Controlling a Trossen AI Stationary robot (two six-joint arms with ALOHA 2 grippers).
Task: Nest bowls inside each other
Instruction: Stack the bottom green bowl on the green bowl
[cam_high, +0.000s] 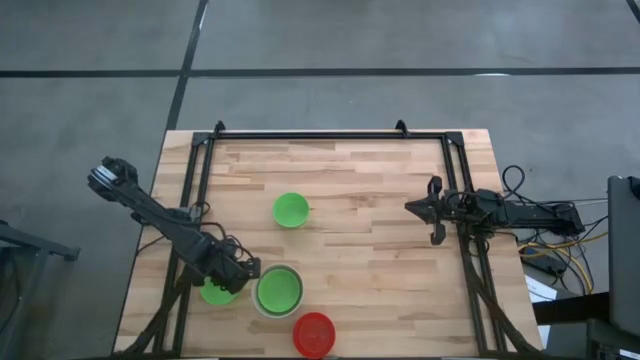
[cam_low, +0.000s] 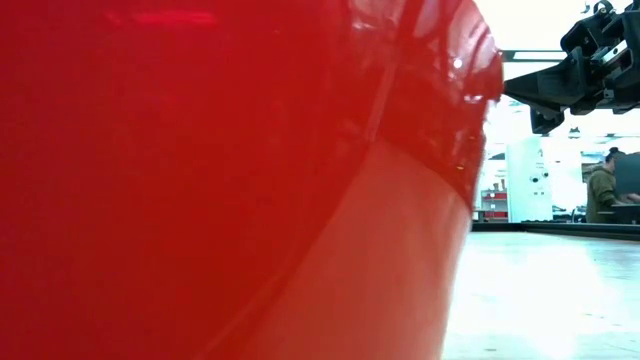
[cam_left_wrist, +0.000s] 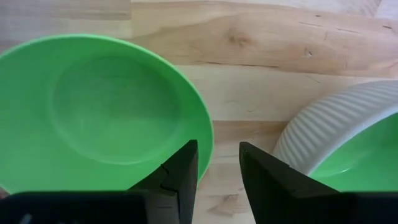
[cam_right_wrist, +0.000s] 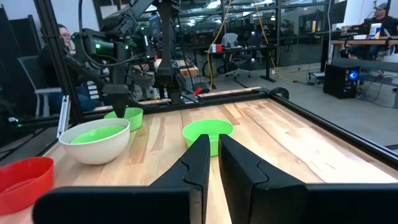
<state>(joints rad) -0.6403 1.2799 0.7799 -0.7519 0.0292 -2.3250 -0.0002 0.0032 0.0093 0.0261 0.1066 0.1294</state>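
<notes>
Near the table's front left a green bowl (cam_high: 215, 292) (cam_left_wrist: 93, 112) sits on its base. My left gripper (cam_high: 240, 272) (cam_left_wrist: 219, 177) is open above its right rim and points steeply down, with one finger (cam_left_wrist: 180, 174) over the bowl's inside and the other (cam_left_wrist: 264, 177) outside. Right beside it stands the white ribbed bowl (cam_high: 278, 292) (cam_left_wrist: 323, 124) with a green bowl nested in it. A red bowl (cam_high: 314, 333) stands at the front edge, and another green bowl (cam_high: 290, 210) sits alone mid-table. My right gripper (cam_high: 432, 212) (cam_right_wrist: 212, 152) waits level at the right, with a narrow gap between its fingers.
A black frame (cam_high: 330, 135) runs along the table's far, left and right sides. The red bowl (cam_low: 230, 180) fills most of the low view. Bare wood lies between the lone green bowl (cam_right_wrist: 208, 132) and my right gripper. People sit in the room beyond the table.
</notes>
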